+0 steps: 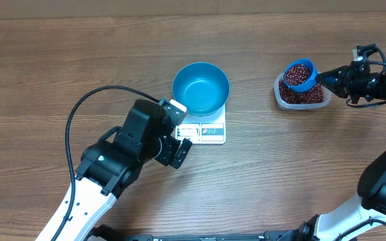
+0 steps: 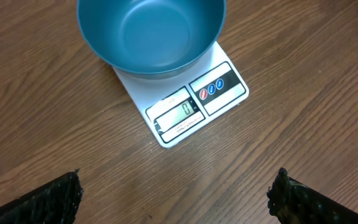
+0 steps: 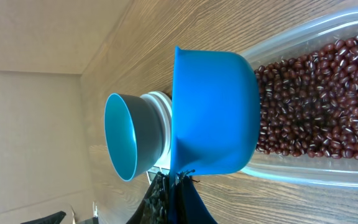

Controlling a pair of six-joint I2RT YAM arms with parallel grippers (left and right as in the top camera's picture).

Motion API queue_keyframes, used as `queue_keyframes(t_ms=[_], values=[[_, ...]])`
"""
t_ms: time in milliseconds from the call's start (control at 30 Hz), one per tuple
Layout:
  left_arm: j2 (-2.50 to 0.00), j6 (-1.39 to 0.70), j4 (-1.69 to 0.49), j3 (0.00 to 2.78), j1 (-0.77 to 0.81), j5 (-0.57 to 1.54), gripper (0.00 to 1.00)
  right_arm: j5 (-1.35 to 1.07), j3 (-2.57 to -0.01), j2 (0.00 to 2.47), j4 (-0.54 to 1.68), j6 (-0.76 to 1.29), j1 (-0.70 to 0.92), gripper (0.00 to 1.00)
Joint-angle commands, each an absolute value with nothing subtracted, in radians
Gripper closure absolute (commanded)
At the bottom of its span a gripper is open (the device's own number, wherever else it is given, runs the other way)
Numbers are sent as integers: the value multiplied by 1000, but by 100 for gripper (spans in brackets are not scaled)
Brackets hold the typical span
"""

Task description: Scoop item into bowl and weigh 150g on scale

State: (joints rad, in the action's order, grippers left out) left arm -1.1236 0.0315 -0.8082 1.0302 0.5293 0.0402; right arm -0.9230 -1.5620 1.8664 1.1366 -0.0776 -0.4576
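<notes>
Overhead: the scale [image 1: 206, 130] sits mid-counter [image 1: 59, 60], with the blue bowl [image 1: 201, 88] standing on its platform. The bowl covers the far part and leaves the display strip bare. Bowl is empty.

Left wrist view: the display [image 2: 182, 113] reads 0.

The left tool [image 2: 176, 186] hovers just off the display-side edge of the scale. Its jaws are spread wide and released, holding nothing and touching nothing.

Well to the right of the scale is a clear tub [image 1: 278, 94] holding beans [image 1: 308, 98]. The right tool [image 1: 327, 79] is beyond the tub on the side away from the scale. It is clenched on the handle of a small blue scoop [image 1: 300, 75].

The scoop is heaped with beans and held over the tub's scale-side end. In the right wrist view the scoop is raised clear of the bean surface.
</notes>
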Motion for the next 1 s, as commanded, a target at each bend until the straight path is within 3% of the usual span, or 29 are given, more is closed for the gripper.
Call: queue_keyframes(t_ms=[0, 233, 533, 967], values=[[-1147, 107, -812, 1050, 524, 44, 1, -935, -1559, 1859, 1131, -80, -459, 96], [-1193, 159, -852, 1046, 524, 45, 0, -935, -1559, 1859, 1131, -80, -459, 96], [-1181, 199, -716, 1003, 524, 43, 0, -935, -1559, 1859, 1132, -80, -459, 96], [-926, 195, -549, 732, 524, 80, 1, -936, -1559, 1859, 1137, -75, -459, 96]])
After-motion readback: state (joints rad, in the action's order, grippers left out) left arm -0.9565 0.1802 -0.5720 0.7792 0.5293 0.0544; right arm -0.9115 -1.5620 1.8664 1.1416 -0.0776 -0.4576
